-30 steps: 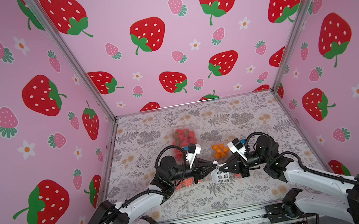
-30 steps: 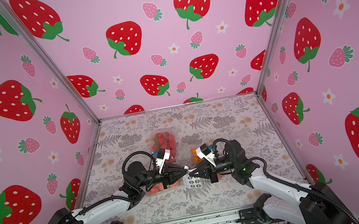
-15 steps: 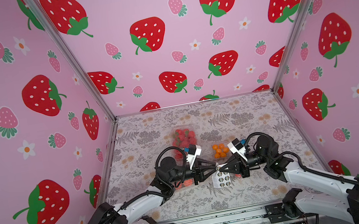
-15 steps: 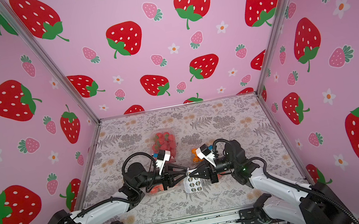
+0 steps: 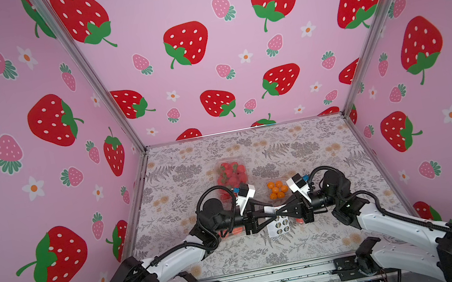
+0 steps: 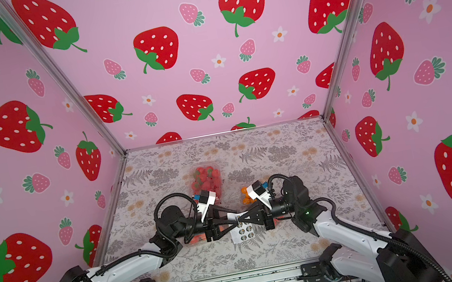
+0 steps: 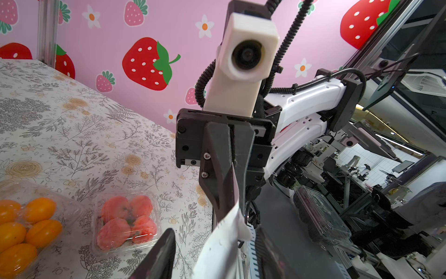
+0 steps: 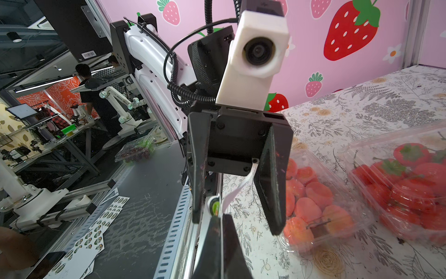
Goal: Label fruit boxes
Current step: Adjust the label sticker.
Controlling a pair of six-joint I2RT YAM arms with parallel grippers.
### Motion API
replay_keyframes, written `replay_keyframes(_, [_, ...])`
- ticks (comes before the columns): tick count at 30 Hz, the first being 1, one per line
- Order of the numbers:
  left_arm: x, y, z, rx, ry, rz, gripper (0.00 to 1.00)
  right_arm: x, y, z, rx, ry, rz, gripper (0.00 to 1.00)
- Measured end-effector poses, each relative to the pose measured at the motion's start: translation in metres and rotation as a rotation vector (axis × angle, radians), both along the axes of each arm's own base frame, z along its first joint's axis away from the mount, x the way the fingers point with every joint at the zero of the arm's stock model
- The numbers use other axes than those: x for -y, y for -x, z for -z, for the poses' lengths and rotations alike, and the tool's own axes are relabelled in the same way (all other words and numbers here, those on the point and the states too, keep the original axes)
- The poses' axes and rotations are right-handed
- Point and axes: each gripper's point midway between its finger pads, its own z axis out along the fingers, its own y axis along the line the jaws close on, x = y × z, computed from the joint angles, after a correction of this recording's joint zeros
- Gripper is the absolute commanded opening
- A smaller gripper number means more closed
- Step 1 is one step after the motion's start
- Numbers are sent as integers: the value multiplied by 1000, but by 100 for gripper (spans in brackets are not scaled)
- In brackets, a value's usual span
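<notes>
The right pincer (image 7: 234,207) is pressed together on the upper end of the white sticker sheet (image 5: 279,228), with a round label (image 8: 214,205) standing at its tips. The left pincer (image 5: 273,212) meets it tip to tip, spread, with a finger on either side of that end. On the table (image 5: 298,148), the large peach-fruit box (image 8: 313,205) lies just behind and beneath the left pincer. The strawberry box (image 5: 232,175) lies beyond it, long axis crosswise to the pincers' line. The small peach-fruit box (image 7: 128,217) and the orange box (image 5: 277,190) lie on the right pincer's side, so the left arm looks nearer the first two.

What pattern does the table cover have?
Table cover: grey ferns, tan flowers on white; best in left wrist view.
</notes>
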Motion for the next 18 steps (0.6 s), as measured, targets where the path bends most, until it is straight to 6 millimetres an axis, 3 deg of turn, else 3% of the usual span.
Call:
replay_keyframes(13, [-1, -2, 4, -5, -18, -17, 59, 0, 0, 1, -4, 2, -1, 0])
replay_keyframes(18, [-14, 5, 0, 41, -11, -49, 57, 0, -1, 1, -3, 2, 1, 0])
